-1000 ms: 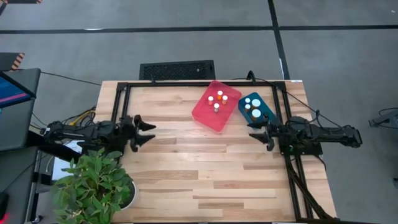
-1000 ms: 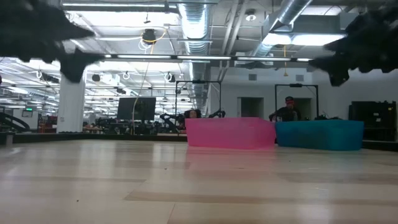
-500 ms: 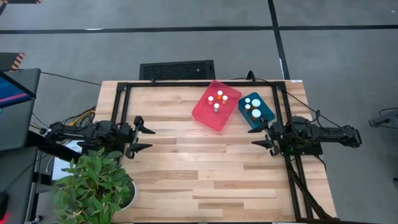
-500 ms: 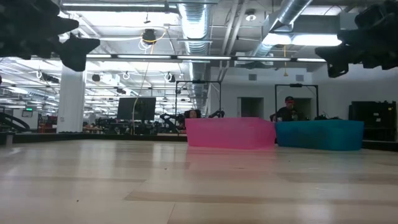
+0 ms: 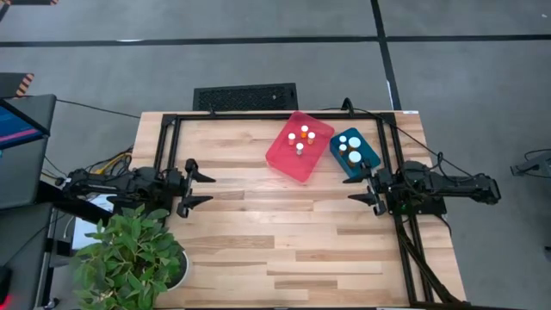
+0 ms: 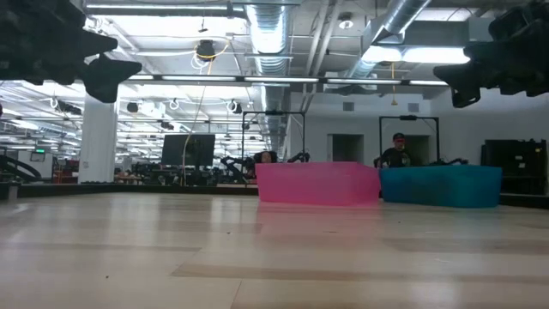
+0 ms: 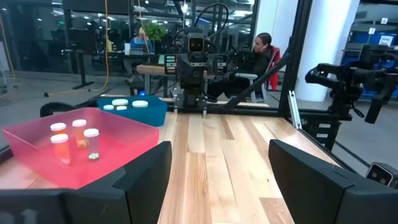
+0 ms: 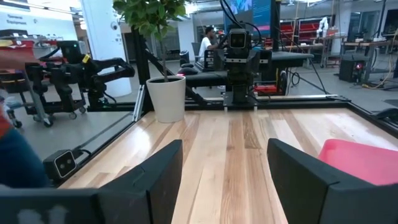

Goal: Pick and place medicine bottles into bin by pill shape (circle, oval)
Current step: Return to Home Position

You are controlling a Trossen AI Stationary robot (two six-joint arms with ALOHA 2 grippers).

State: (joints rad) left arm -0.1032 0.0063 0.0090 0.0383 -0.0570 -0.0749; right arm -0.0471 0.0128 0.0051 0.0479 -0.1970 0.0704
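Bottles (image 5: 302, 136) grouped by pill shape in red bin (image 5: 280, 157) and blue bin (image 5: 369, 161), tabletop (image 5: 258, 245) 1 o'clock. Left gripper (image 5: 207, 189) held at 9 o'clock, right gripper (image 5: 353, 189) at 3 o'clock. Both jaws part open, empty, since sorting is judged done.

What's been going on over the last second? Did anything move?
Both grippers turned a little at the wrist, staying at about the same place over the table. Both are open and empty. The red bin, blue bin and the medicine bottles inside them stayed put.

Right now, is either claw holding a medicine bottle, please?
No, the left claw and the right claw both stand open and hold nothing.
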